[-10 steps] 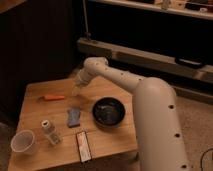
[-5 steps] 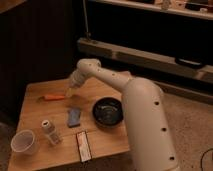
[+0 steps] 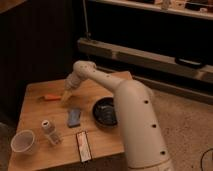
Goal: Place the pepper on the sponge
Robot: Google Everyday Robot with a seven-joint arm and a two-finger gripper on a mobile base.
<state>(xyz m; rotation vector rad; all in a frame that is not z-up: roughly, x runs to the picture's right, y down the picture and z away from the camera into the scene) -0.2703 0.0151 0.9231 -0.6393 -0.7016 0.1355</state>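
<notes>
Orange-red and slim, the pepper lies flat on the wooden counter at middle left of the frame. It tapers like a small carrot. The sponge, a flat grey-blue rectangular pad that looks soft and matte, sits lower and to the right, apart from the pepper and with nothing on it. The pepper is therefore not on the sponge, and what is left is gripping it, carrying it across and setting it down on the pad.

The pincer hangs low over the counter just right of the pepper's near end. Its jaws are spread and hold nothing. Whether a tip touches the pepper, I cannot tell. I judge this to be a reach toward the pepper.

The arm is a smooth, rounded, cream-white shell. Right of the sponge stands a round black bowl with a slight sheen. At lower left are a pale cup and a small bottle. A long dark-and-white bar lies at the lower edge.
</notes>
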